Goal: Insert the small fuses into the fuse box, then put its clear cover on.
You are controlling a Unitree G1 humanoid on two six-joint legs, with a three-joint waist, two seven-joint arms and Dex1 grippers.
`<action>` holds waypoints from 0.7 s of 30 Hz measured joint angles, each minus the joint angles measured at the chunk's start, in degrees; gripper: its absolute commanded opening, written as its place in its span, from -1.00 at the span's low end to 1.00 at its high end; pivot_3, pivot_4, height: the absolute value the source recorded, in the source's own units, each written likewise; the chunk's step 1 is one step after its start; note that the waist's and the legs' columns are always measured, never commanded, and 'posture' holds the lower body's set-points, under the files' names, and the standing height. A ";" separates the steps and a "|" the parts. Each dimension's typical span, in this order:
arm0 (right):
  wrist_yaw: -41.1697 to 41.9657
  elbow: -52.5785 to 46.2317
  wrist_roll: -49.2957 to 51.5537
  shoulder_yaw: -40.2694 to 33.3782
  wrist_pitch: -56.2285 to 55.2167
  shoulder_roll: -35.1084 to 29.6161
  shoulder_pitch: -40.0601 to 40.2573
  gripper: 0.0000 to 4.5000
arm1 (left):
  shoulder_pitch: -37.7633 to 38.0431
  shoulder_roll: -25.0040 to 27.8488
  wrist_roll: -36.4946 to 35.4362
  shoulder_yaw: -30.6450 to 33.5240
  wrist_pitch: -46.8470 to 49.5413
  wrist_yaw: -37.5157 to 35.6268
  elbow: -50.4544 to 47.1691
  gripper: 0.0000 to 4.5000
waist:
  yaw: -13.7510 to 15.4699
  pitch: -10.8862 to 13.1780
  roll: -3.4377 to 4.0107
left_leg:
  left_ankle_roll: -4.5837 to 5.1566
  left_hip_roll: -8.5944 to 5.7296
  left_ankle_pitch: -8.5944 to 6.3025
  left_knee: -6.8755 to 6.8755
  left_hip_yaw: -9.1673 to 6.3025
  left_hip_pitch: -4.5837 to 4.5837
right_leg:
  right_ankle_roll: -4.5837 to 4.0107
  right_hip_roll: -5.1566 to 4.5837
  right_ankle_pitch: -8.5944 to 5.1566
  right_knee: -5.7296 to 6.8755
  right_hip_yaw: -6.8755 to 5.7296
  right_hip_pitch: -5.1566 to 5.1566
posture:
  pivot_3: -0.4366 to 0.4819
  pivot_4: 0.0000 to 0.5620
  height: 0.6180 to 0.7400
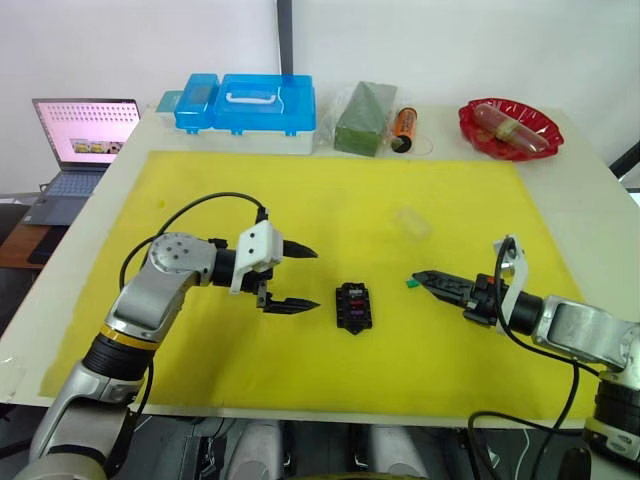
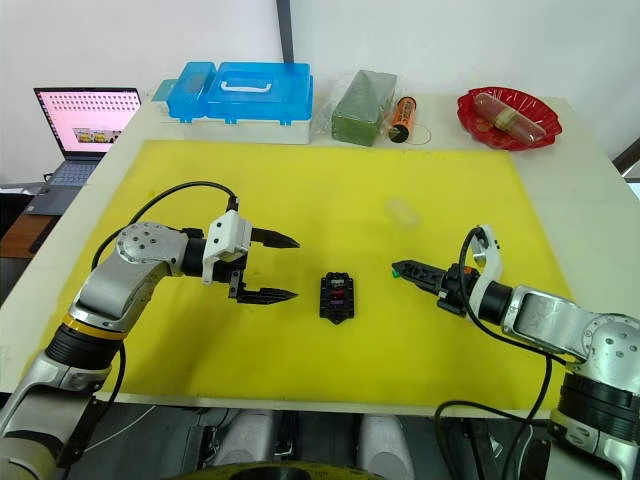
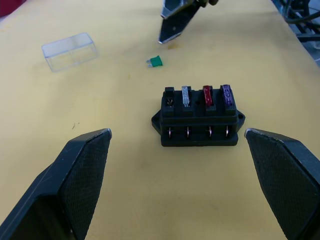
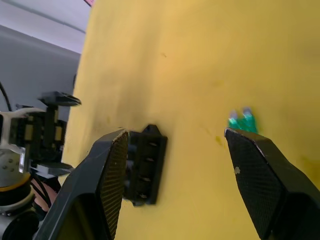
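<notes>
Yellow matting covers most of the white table I am working over, with a laptop glowing on a lower surface off the table's left edge and a pale wall behind. Along the far edge I see a blue plastic case, a green wrapped block, a small orange cylinder and a red dish. The fuse box, a small black ribbed block, sits mid-mat; the left wrist view shows a clear, a red and a purple fuse standing in its top row, one slot beside them bare. My left gripper hovers just left of it, textured black fingers spread wide, holding nothing. My right gripper points in from the right, its jaws apart in its wrist view, tips just beside a loose green fuse lying flat on the mat. The clear cover, a faint transparent box, rests farther back, well apart from both arms, with bare mat all around.
</notes>
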 measured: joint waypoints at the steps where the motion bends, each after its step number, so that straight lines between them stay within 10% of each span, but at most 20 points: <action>1: -0.88 -0.21 1.64 1.31 -1.35 -0.48 1.23 0.42 | 0.01 0.00 0.01 0.00 -0.04 -0.01 0.01 1.00 | -0.01 0.00 0.00 | 0.00 0.01 0.00 0.00 0.00 0.00 | 0.00 0.00 0.00 0.00 0.00 0.00 | -0.05 -0.47 1.00; 21: -4.35 2.46 8.17 13.19 -17.59 -4.65 3.38 0.42 | 0.07 -0.02 -0.01 -0.03 -0.74 -0.10 -0.05 1.00 | 0.04 0.00 0.00 | 0.00 0.03 0.00 0.00 0.00 -0.01 | 0.00 0.00 0.00 -0.02 0.02 -0.01 | -0.05 -0.47 1.00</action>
